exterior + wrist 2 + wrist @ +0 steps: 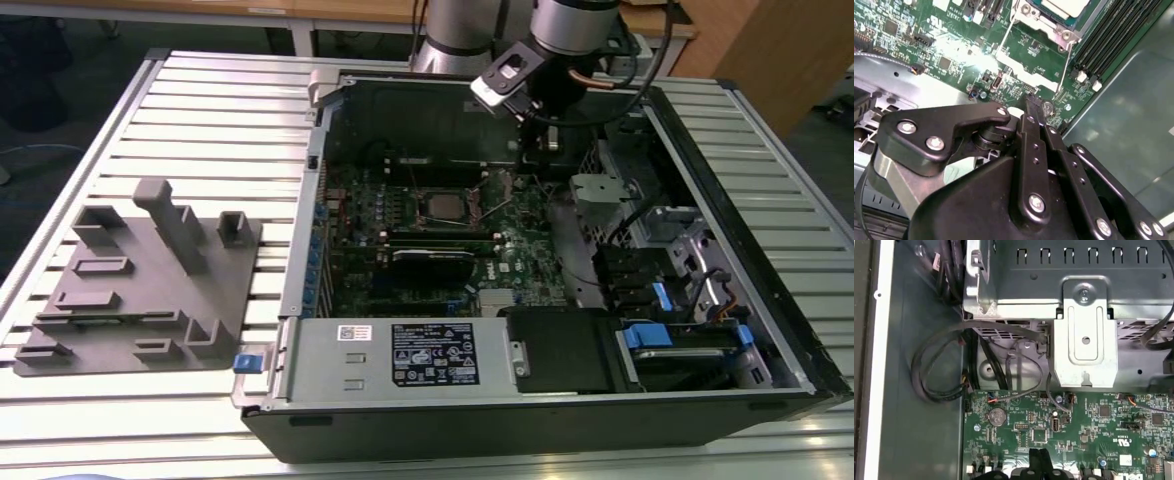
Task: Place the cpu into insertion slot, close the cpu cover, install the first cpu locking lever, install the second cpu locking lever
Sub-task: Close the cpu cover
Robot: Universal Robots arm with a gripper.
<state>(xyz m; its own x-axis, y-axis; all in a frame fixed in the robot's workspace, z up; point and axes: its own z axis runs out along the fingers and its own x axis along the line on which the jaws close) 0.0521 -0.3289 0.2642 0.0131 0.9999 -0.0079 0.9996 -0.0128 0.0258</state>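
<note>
- Green board (pixel 954 30) carried the slot (pixel 445 205), which lay toward the exterior view's left of the gripper (pixel 1033 106), near but apart.
- Gripper fingers were pressed together and held nothing.
- Cpu (pixel 1064 5) sat in the slot, framed by the cover (pixel 1051 26).
- Wire lever (pixel 1067 60) ran lengthwise from the slot's corner toward the fingertips.
- Memory slots (pixel 1114 35) flanked that line; cables (pixel 939 375) lay well apart.

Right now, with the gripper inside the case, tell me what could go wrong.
1. The shut gripper hangs close over the board; a small slip could scrape its tiny parts.
2. The thin lever beside the tip looks springy and could slip away if pushed.
3. Loose cables near the bracket might snag the arm.
</note>
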